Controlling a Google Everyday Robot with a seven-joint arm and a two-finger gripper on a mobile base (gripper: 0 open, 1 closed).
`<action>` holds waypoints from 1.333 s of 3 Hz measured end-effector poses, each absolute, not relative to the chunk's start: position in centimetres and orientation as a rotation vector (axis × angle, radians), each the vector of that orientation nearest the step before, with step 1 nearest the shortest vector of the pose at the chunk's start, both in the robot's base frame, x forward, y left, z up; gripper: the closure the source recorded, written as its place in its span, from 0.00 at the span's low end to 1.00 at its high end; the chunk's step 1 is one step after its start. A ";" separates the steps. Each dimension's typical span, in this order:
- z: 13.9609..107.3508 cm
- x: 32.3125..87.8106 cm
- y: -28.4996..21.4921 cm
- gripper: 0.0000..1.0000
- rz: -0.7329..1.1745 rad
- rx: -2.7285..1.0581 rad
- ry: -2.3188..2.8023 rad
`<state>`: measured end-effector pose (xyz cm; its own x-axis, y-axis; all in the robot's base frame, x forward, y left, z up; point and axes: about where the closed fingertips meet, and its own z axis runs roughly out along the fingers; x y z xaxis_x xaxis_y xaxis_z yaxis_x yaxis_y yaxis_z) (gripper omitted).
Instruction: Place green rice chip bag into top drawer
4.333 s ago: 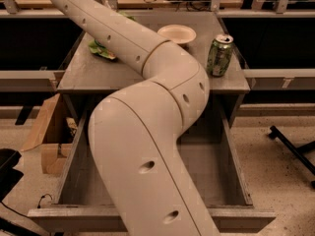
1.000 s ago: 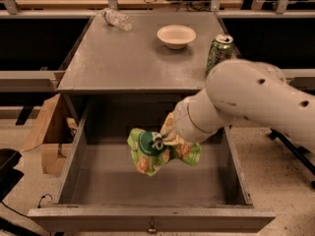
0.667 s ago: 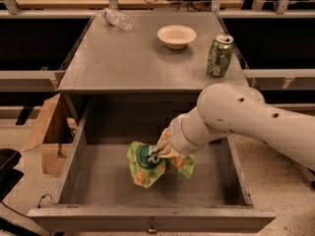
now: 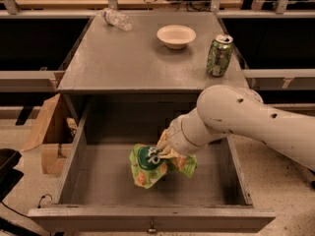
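The green rice chip bag (image 4: 150,165) is inside the open top drawer (image 4: 147,214), low over the middle of its floor; whether it already touches the floor, I cannot tell. The gripper (image 4: 166,149) sits at the upper right side of the bag and its jaws are opening on the crumpled foil, which bunches around them. The main risk, in my judgement, is at the release. If the jaws are opening while the bag hangs above the floor, it only falls a little and stays in the drawer, so this is not serious. More serious is that the glossy, wrinkled foil may catch on a finger, so that the bag is lifted out again when the arm (image 4: 236,117) goes up. The arm reaches in from the right, close to the right wall of the drawer and under the edge of the table (image 4: 133,63). A lift that is too straight or too quick could knock this edge. The green soda can (image 4: 219,55) stands near that corner, just above the arm, and a knock there may tip it.
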<state>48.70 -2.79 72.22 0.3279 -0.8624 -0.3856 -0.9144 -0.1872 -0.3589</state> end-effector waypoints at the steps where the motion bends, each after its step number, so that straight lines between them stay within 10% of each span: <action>1: 72.2 48.7 -2.8 0.35 0.130 -2.073 1.557; 3: 72.2 48.7 -2.8 0.00 0.130 -2.073 1.557; 4: 74.7 49.1 -3.6 0.00 0.112 -2.056 1.528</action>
<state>49.13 -3.59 74.71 0.3441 -0.8542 -0.3896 -0.9020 -0.1855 -0.3899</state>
